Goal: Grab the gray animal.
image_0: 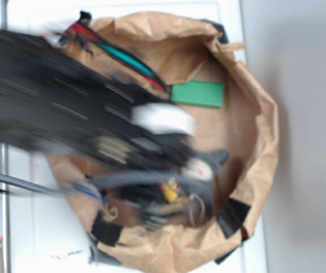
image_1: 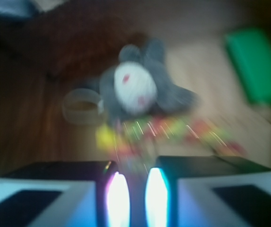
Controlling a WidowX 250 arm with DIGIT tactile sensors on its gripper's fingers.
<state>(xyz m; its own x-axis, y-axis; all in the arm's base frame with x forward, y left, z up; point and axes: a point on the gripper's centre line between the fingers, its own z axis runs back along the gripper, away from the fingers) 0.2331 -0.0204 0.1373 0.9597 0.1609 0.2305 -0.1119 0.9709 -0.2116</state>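
Approach step judged in hand: the gripper (image_1: 138,196) is seen nearly closed and empty, short of the gray animal (image_1: 138,90) lying in the paper bag (image_0: 262,142) beside the rope ring (image_1: 173,130), so opening and advancing is needed; fine detail is lost to blur.

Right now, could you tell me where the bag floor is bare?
Bare brown paper lies between the green block and the gray animal, out to the bag wall. Around the animal it is crowded: colored rope, string loop.
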